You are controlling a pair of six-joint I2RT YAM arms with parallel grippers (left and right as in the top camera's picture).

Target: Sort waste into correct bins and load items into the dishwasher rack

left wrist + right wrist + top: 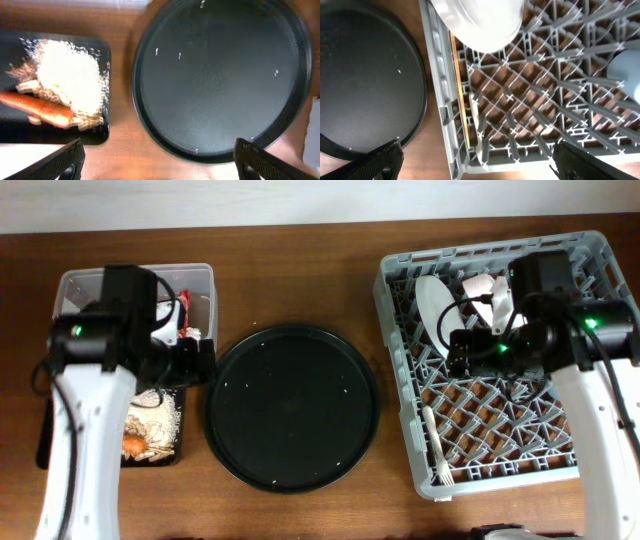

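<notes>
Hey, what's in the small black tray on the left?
Rice, brown scraps and an orange carrot lie in the black tray. The left arm hides part of it from overhead.

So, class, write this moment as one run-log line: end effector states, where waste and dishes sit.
left end effector: open, empty | right end effector: open, empty | carrot: rectangular tray | plate, fork: rack

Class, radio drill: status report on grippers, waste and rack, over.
Left gripper open, right gripper open. Rice, carrot in black tray. Plate, fork in rack. Nothing blocking.
</notes>
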